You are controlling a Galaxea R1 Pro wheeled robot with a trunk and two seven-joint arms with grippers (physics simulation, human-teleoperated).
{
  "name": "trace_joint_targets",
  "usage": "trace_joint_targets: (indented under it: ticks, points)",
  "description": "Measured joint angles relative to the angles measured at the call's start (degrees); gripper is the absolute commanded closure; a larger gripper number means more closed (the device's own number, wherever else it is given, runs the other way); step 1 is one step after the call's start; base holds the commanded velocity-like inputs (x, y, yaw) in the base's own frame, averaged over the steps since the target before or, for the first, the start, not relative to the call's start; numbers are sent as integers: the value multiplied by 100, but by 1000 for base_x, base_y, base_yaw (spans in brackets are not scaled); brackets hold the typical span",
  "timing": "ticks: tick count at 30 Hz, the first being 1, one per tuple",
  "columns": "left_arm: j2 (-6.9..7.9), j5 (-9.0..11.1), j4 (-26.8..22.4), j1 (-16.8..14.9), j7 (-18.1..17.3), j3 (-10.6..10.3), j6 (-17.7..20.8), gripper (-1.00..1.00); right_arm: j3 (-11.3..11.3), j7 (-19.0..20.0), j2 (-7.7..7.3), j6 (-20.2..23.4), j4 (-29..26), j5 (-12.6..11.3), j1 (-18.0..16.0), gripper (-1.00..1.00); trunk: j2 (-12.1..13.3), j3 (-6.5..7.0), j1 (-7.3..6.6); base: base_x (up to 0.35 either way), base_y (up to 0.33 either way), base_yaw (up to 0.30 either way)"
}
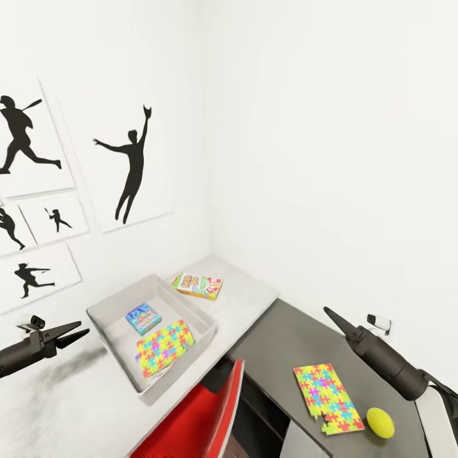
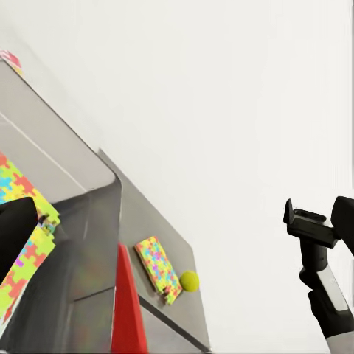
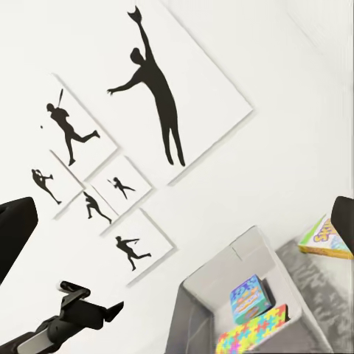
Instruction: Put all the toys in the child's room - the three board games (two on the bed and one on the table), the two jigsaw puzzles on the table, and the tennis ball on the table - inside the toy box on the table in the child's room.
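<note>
Your left gripper hangs released beside the toy box; your right gripper is empty.

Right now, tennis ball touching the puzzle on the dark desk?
Apart. Head view shows dark desk between tennis ball and puzzle.

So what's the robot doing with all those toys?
It is tidying toys into the grey toy box on the desk. A blue board game and one jigsaw puzzle are inside already. Another board game lies just behind the box, and a second puzzle and the tennis ball wait on the darker part of the desk. Right now the left gripper and the right gripper are both empty.
</note>
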Motion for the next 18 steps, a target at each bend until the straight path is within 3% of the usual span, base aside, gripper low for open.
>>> trace_joint_targets:
  ticks: [5,18]
  points:
    - [0,0,-1,0,0,0,-2,-100,-1,0,-2,0,-1,1,0,-100,0,35,-2,-176,0,-203]
    - [0,0,-1,1,0,-1,2,-100,-4,-8,-3,0,1,2,0,-100,1,125,-2,-70,0,-203]
